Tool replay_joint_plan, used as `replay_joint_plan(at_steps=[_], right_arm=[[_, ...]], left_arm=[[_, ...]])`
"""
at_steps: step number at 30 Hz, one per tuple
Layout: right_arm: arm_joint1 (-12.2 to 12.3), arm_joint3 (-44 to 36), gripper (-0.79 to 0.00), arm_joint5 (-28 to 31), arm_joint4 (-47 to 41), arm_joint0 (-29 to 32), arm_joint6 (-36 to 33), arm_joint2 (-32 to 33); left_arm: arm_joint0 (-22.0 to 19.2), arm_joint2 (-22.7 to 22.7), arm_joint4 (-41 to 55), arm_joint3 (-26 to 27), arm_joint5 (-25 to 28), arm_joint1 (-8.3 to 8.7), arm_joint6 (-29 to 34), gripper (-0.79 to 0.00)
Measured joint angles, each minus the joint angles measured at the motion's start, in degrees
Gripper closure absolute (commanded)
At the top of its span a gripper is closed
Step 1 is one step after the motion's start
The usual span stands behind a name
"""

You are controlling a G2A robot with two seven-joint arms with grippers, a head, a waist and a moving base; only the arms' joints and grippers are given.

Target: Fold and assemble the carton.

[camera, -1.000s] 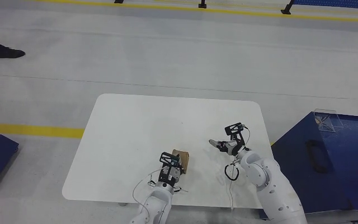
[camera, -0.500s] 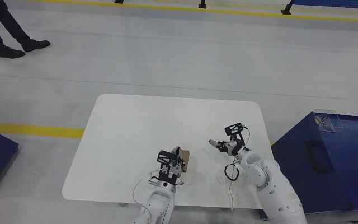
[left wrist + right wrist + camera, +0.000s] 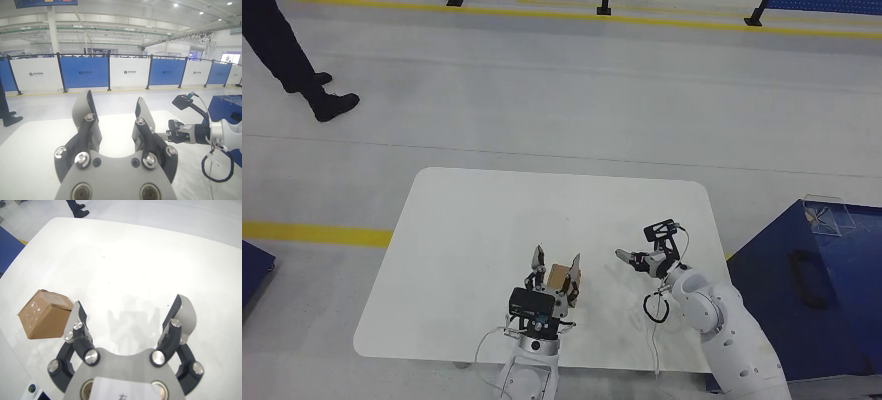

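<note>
Your left end effector is spread wide and grips nothing. Its fingers slant upward toward 12 o'clock, across the tabletop at the blue-and-white fence beyond.

From above, those fingers frame the cardboard box, but the left wrist view shows only white surface between them. You cannot tell how high it hangs over the box.

The box rests on the tabletop in the near half, about midway along the 6 o'clock edge and set back from it. Its flaps look closed, with wrinkled clear tape across the top seam and shiny flecks on one side. One vertical corner faces 3 o'clock.

Your right end effector is at 3 o'clock from the box, angled down at the tabletop. Its fingers are also spread wide, with nothing between them. In its own wrist view one finger overlaps the box's corner. The top view shows a strip of white surface between the two, so they are near each other but apart.

Most of the tabletop's surface lies from 9 through 12 to 2 o'clock of the box, running out to rounded corners. Toward 6 o'clock the edge is near.

A black cable loop hangs at the right wrist, over the tabletop. A blue platform stands just off the tabletop's 4 o'clock corner, close beside the right arm.
</note>
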State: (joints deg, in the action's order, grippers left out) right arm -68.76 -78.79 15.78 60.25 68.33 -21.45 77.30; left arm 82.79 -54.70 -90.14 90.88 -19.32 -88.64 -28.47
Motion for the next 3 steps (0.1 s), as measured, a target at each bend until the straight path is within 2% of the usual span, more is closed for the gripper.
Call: replay_joint_plan(at_steps=[3], right_arm=[[0.00, 0.00, -0.785, 0.00, 0.00, 0.00, 0.00, 0.00]], left_arm=[[0.00, 0.00, 0.00, 0.00, 0.00, 0.00, -0.01, -0.647]])
